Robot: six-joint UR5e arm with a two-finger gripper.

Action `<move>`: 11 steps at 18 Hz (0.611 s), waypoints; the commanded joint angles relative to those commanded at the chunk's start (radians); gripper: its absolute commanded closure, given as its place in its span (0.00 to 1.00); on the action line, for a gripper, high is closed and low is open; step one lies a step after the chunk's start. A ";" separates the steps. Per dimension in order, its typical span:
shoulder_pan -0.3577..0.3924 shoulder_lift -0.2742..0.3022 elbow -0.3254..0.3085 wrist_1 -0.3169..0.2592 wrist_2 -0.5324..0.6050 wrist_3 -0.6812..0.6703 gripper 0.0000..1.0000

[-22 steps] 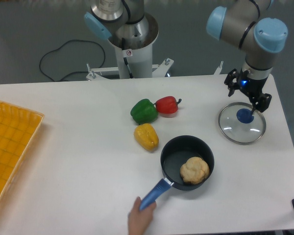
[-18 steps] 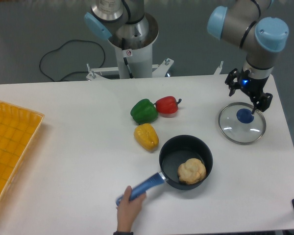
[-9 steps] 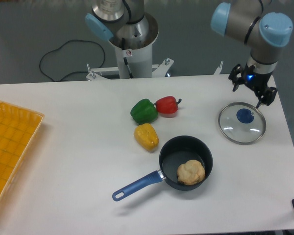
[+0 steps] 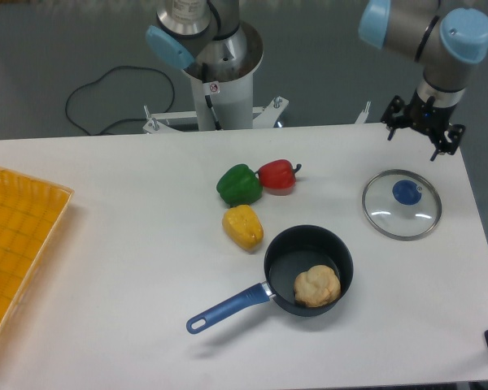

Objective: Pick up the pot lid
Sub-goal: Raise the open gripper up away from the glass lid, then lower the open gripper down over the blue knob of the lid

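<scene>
Lying on the counter (image 4: 146, 227), the lid (image 4: 392, 219) is to the right of the pan (image 4: 297, 253) in this view. Near the lid, the hand (image 4: 421, 128) has its two fingers wide apart.

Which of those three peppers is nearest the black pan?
The yellow pepper. It lies just beside the rim of the black pan, while the green pepper and the red pepper sit farther off.

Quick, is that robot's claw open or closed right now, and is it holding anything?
Gripper: open, fingers apart, holding nothing.
</scene>
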 joint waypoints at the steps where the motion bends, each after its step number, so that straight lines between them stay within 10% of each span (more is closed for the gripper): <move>1: 0.002 -0.002 0.000 0.000 -0.003 0.001 0.00; 11: -0.100 -0.150 0.161 0.023 0.000 0.040 0.00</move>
